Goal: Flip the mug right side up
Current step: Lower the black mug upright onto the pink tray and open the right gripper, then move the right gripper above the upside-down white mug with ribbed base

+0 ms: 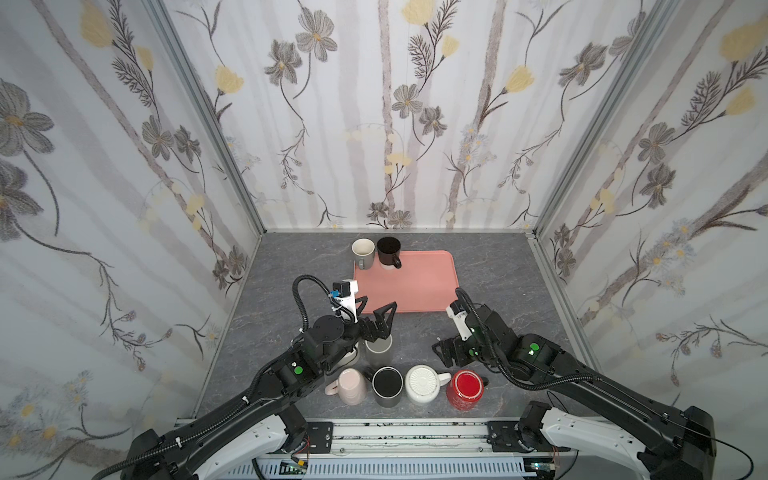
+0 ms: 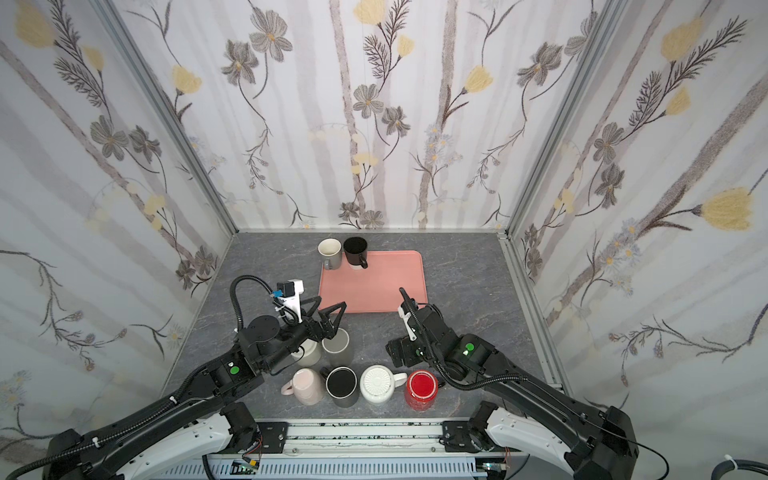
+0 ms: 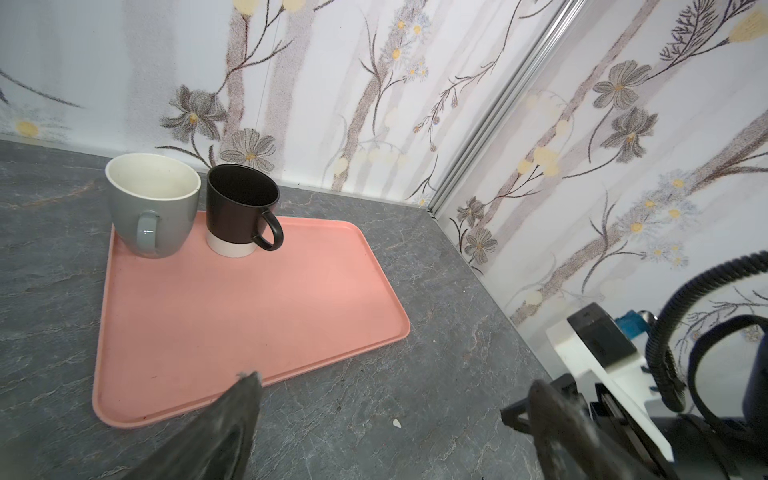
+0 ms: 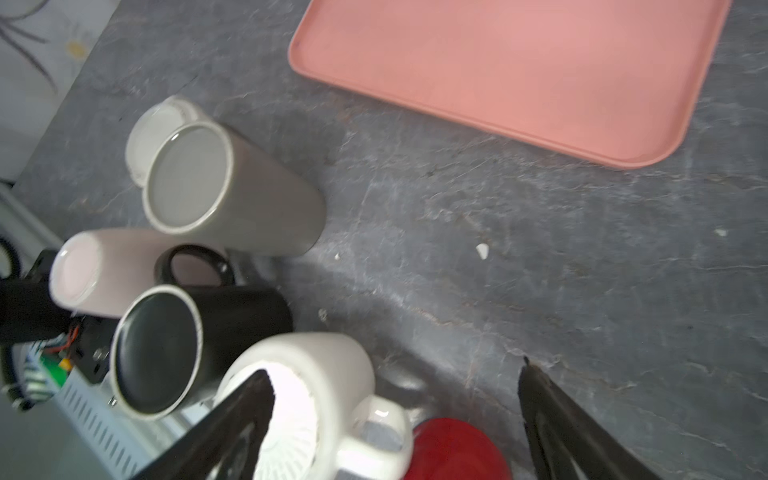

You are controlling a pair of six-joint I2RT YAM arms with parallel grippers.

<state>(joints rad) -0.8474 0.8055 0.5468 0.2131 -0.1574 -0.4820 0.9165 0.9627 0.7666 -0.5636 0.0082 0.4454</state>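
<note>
Several mugs stand base-up in a row at the table's front: pink [image 1: 351, 386], black-based grey [image 1: 387, 384], white ribbed-base [image 1: 423, 384] and red [image 1: 465, 388]. Behind them a tall grey mug [image 1: 379, 349] and a cream mug [image 2: 307, 353] are also inverted. My right gripper [image 1: 445, 353] hovers open just behind the white mug [image 4: 316, 374] and red mug [image 4: 453, 449], holding nothing. In the right wrist view the right gripper [image 4: 395, 374] has one finger overlapping the white mug's base. My left gripper [image 1: 376, 309] is open above the tall grey mug, empty.
A pink tray [image 1: 415, 291] lies at mid-table, with an upright grey mug [image 1: 363, 251] and an upright black mug [image 1: 388, 251] at its far left corner. Flowered walls close in three sides. A metal rail [image 1: 407, 432] runs along the front edge.
</note>
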